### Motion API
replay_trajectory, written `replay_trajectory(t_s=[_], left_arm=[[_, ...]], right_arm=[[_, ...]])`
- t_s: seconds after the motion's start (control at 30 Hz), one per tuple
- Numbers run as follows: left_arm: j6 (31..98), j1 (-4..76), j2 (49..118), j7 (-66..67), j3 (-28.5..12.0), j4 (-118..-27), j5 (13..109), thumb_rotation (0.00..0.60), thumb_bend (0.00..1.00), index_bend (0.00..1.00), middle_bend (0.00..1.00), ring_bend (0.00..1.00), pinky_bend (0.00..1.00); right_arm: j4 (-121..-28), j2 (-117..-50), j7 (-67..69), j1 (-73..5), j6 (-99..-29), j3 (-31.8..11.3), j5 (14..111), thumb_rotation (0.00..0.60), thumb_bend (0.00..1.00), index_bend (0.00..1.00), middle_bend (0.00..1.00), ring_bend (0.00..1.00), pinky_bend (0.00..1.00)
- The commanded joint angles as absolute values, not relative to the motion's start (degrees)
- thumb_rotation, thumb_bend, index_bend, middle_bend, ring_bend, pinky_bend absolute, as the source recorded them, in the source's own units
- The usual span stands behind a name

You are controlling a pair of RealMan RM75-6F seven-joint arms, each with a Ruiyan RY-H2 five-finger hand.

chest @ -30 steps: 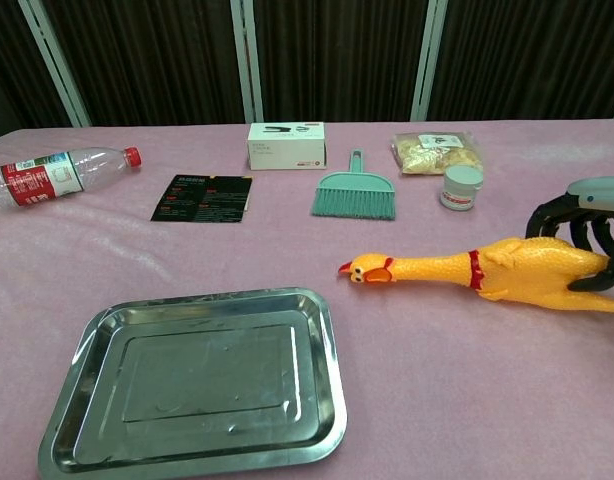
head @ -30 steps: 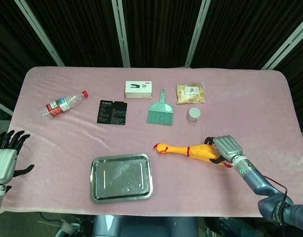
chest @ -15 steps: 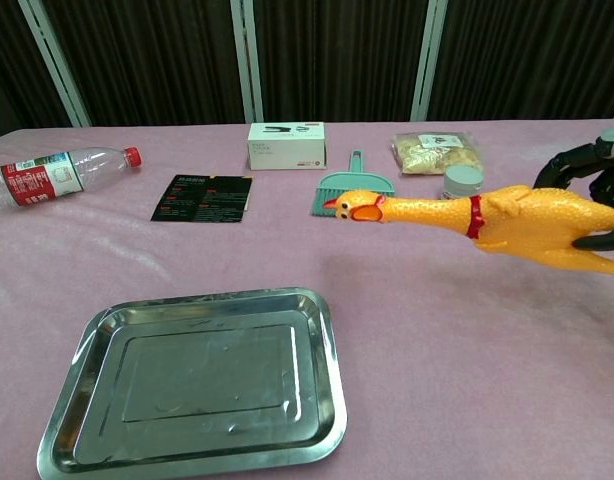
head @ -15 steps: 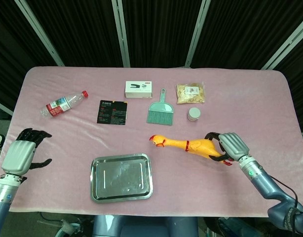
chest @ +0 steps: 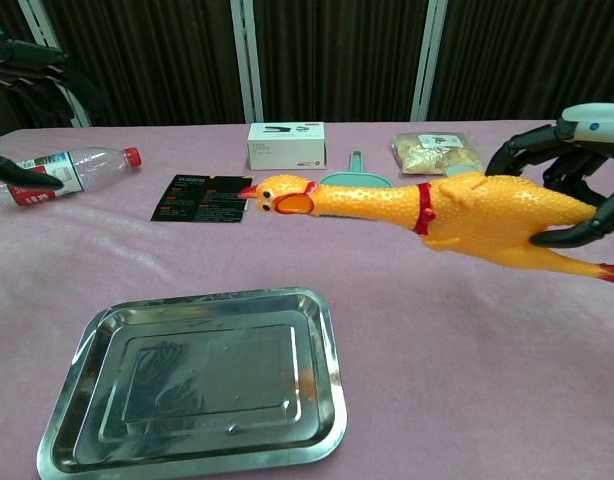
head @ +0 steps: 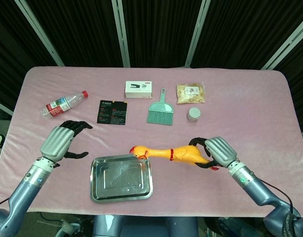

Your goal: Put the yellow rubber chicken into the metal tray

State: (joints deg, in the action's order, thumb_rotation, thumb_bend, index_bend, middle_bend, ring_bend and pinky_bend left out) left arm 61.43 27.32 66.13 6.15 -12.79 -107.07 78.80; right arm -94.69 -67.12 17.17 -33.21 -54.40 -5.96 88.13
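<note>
My right hand (head: 213,152) (chest: 577,170) grips the body end of the yellow rubber chicken (head: 171,153) (chest: 427,208) and holds it in the air, lying level with its head pointing left. The head hangs just above the right rim of the metal tray (head: 121,177) (chest: 197,382), which lies bare on the pink cloth near the front edge. My left hand (head: 61,140) (chest: 27,90) hovers open to the left of the tray, fingers spread, holding nothing.
At the back lie a water bottle (head: 62,103), a black card (head: 112,111), a white box (head: 138,89), a teal brush (head: 160,112), a snack bag (head: 190,93) and a small white jar (head: 194,114).
The right hand lifted the chicken off the cloth and carried it left toward the tray. The left hand rose from the left table edge and moved in beside the tray.
</note>
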Motion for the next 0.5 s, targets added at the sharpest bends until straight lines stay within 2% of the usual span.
replay_trajectory(t_s=[0.03, 0.17, 0.33, 0.43, 0.5], left_arm=[[58.22, 30.99, 67.30, 7.93, -15.52, -109.23, 74.15, 0.596, 0.05, 0.26, 0.25, 0.25, 0.24], [57.16, 34.05, 69.91, 12.01, -17.13, -109.61, 69.27, 0.532, 0.05, 0.26, 0.24, 0.25, 0.24], [56.47, 37.94, 73.30, 17.52, -18.41, -110.08, 63.18, 0.394, 0.03, 0.27, 0.24, 0.25, 0.24], [56.69, 39.90, 75.11, 20.03, -19.00, -110.41, 59.88, 0.355, 0.03, 0.27, 0.24, 0.25, 0.24], [57.01, 41.00, 76.35, 21.29, -19.25, -110.52, 57.70, 0.355, 0.03, 0.27, 0.24, 0.25, 0.24]], right_arm=[[-98.10, -68.33, 12.04, -34.82, -52.93, -8.26, 83.72, 0.600, 0.43, 0.95, 0.76, 0.70, 0.76], [-99.96, -69.76, 5.77, -36.71, -51.42, -10.66, 77.78, 0.600, 0.44, 0.95, 0.76, 0.71, 0.76], [-101.55, -71.98, -2.20, -39.26, -50.62, -13.15, 69.35, 0.600, 0.44, 0.96, 0.77, 0.71, 0.76], [-101.85, -73.66, -6.64, -40.65, -51.36, -14.17, 64.98, 0.600, 0.45, 0.96, 0.77, 0.71, 0.76], [-101.75, -74.90, -8.95, -41.60, -51.76, -14.75, 62.13, 0.600, 0.45, 0.96, 0.77, 0.71, 0.76]])
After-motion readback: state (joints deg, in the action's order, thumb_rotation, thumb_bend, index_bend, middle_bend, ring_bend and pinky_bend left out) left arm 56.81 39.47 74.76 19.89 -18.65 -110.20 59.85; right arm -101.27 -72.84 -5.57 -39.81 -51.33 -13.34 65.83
